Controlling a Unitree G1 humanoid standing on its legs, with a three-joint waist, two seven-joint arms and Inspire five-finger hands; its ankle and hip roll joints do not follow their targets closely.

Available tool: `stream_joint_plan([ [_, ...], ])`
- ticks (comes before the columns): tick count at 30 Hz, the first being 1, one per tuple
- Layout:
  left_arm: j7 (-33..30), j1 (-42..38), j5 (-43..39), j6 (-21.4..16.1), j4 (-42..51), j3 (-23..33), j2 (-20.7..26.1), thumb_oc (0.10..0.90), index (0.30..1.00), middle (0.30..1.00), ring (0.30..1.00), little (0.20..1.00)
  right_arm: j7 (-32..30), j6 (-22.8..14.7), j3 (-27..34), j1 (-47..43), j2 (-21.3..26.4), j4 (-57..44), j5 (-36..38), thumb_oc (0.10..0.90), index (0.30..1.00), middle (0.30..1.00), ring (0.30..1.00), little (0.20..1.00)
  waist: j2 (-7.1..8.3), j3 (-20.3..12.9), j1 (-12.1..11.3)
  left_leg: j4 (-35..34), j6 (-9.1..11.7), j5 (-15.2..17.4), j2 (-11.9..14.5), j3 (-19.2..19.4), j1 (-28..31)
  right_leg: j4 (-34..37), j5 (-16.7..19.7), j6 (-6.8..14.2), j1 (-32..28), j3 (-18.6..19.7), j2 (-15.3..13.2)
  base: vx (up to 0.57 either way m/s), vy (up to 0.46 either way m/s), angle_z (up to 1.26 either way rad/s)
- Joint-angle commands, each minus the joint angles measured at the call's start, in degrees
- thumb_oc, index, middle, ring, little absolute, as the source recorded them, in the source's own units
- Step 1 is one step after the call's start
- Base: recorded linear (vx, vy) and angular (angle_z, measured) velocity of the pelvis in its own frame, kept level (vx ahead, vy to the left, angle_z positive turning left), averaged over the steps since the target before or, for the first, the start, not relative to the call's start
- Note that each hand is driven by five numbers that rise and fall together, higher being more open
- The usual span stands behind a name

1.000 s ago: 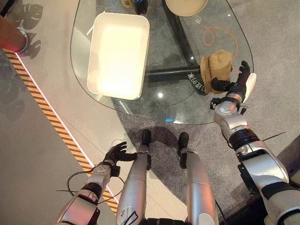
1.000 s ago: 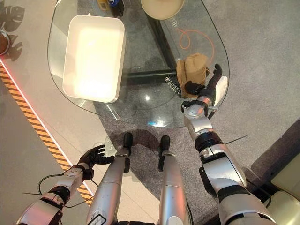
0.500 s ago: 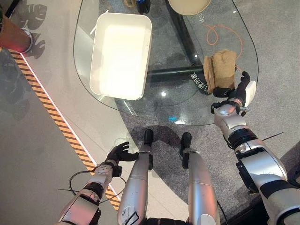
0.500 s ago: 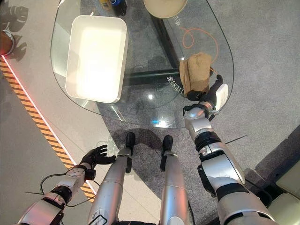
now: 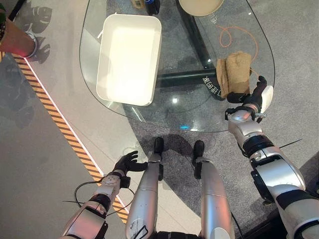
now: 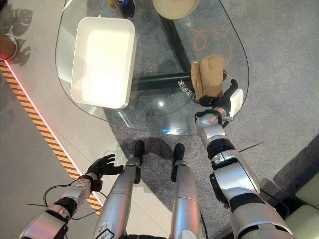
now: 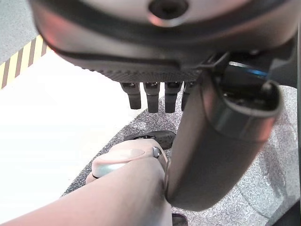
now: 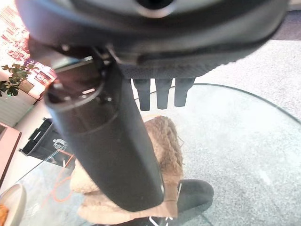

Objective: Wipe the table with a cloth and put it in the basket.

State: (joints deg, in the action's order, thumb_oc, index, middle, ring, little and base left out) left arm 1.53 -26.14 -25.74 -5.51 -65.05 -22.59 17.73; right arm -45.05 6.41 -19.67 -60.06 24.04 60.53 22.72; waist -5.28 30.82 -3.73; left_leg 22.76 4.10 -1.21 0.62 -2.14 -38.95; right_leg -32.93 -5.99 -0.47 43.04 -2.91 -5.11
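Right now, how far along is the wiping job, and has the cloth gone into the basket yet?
Nothing looks finished. The tan cloth lies bunched on the glass table near its right edge. The right hand is at the cloth's near end with fingers straight, not gripping it. The left hand hangs open, low beside the table. Grasping, wiping and dropping the cloth into the white basket all remain.

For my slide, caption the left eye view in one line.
Right hand at the near end of the tan cloth on the glass table, white basket to its left.
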Motion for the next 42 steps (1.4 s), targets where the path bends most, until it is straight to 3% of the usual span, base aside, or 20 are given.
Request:
stream_joint_plan([
  [1, -0.9, 4.9, 0.6, 0.9, -1.8, -1.9, -1.5, 0.800, 0.900, 0.900, 0.900, 0.900, -3.1, -2.3, -1.9, -5.4, 3.1, -0.4, -0.5, 0.800, 0.900, 0.900, 0.900, 0.900, -1.94, -1.0, -0.8, 3.5, -3.4, 3.5, -3.1, 2.5, -0.1, 0.8, -0.4, -0.8, -2.3, -2.8, 0.9, 0.00, 0.000, 0.00],
  [12, -0.3, 5.2, 0.8, 0.6, -1.6, -2.8, -1.7, 0.800, 0.900, 0.900, 0.900, 0.900, -1.5, -1.4, -2.3, -7.7, 3.4, 2.8, 2.0, 0.800, 0.900, 0.900, 0.900, 0.900, -3.03, -1.0, -1.4, 3.6, -3.3, 3.1, -3.4, 2.3, -0.6, 0.0, -0.6, -0.9, -1.3, -3.0, 0.5, 0.00, 0.000, 0.02],
  [27, -0.7, 5.5, 0.3, 0.4, -1.1, -3.8, -2.2, 0.800, 0.900, 0.900, 0.900, 0.900, -1.7, 0.3, -2.8, -9.4, 4.2, 6.2, 0.0, 0.800, 0.900, 0.900, 0.900, 0.900, -3.76, -1.0, -1.9, 3.5, -3.4, 2.8, -3.5, 2.2, -1.3, -0.4, -0.5, -0.8, -0.4, -3.3, 0.2, 0.00, 0.000, 0.01],
  [28, -0.7, 5.6, 0.4, 0.6, -0.8, -3.8, -2.1, 0.800, 0.900, 0.900, 0.900, 0.900, -1.6, 0.3, -2.8, -9.3, 4.2, 6.2, -0.1, 0.753, 0.860, 0.860, 0.860, 0.853, -3.78, -1.0, -2.0, 3.5, -3.4, 2.7, -3.5, 2.2, -1.3, -0.4, -0.5, -0.8, -0.5, -3.4, 0.2, 0.00, 0.000, 0.00],
  [29, -0.7, 5.6, 0.4, 0.6, -0.8, -3.8, -2.1, 0.800, 0.900, 0.900, 0.900, 0.900, -1.5, 0.4, -2.8, -9.3, 4.3, 6.2, -0.3, 0.644, 0.766, 0.766, 0.766, 0.744, -3.79, -1.0, -2.0, 3.5, -3.4, 2.7, -3.5, 2.2, -1.3, -0.4, -0.5, -0.8, -0.4, -3.4, 0.2, 0.00, 0.000, 0.00],
  [30, -0.7, 5.5, 0.4, 0.6, -0.8, -3.9, -2.1, 0.800, 0.900, 0.900, 0.900, 0.900, -1.4, 0.5, -2.9, -9.4, 4.3, 6.3, -0.3, 0.583, 0.714, 0.714, 0.714, 0.683, -3.79, -1.0, -2.0, 3.5, -3.4, 2.6, -3.5, 2.2, -1.4, -0.3, -0.4, -0.8, -0.4, -3.4, 0.2, 0.00, 0.000, 0.00],
  [31, -0.7, 5.3, 0.1, 0.6, -0.8, -4.2, -2.1, 0.800, 0.900, 0.900, 0.900, 0.900, -0.8, 0.5, -3.0, -9.6, 4.4, 6.6, -0.8, 0.166, 0.356, 0.356, 0.356, 0.266, -3.81, -1.0, -2.0, 3.5, -3.4, 2.6, -3.5, 2.2, -1.6, -0.3, -0.3, -0.7, -0.1, -3.4, 0.2, 0.00, 0.000, 0.00],
  [32, -0.7, 5.2, 0.1, 0.6, -0.8, -4.3, -2.2, 0.800, 0.900, 0.900, 0.900, 0.900, -0.7, 0.6, -3.2, -9.8, 4.3, 6.9, -1.2, 0.166, 0.356, 0.356, 0.356, 0.266, -3.86, -1.0, -2.0, 3.5, -3.4, 2.6, -3.5, 2.2, -1.7, -0.4, -0.4, -0.7, 0.0, -3.5, 0.1, 0.00, 0.000, 0.00],
  [33, -0.7, 5.3, 0.0, 0.5, -0.7, -4.3, -2.2, 0.800, 0.900, 0.900, 0.900, 0.900, -0.4, 0.8, -3.4, -9.8, 4.3, 7.0, -1.6, 0.100, 0.300, 0.300, 0.300, 0.200, -3.91, -1.0, -2.0, 3.6, -3.5, 2.6, -3.5, 2.2, -1.7, -0.5, -0.3, -0.7, 0.1, -3.5, 0.1, 0.00, 0.000, 0.00],
  [42, -0.8, 5.3, -0.1, 0.8, -0.6, -4.3, -2.0, 0.800, 0.900, 0.900, 0.900, 0.900, -0.1, 1.5, -4.2, -9.7, 4.4, 7.0, -2.8, 0.100, 0.300, 0.300, 0.300, 0.200, -3.92, -1.0, -2.1, 3.7, -3.5, 2.7, -3.5, 2.1, -1.9, -0.6, -0.4, -0.7, 0.3, -3.5, 0.1, 0.00, 0.000, 0.00],
])
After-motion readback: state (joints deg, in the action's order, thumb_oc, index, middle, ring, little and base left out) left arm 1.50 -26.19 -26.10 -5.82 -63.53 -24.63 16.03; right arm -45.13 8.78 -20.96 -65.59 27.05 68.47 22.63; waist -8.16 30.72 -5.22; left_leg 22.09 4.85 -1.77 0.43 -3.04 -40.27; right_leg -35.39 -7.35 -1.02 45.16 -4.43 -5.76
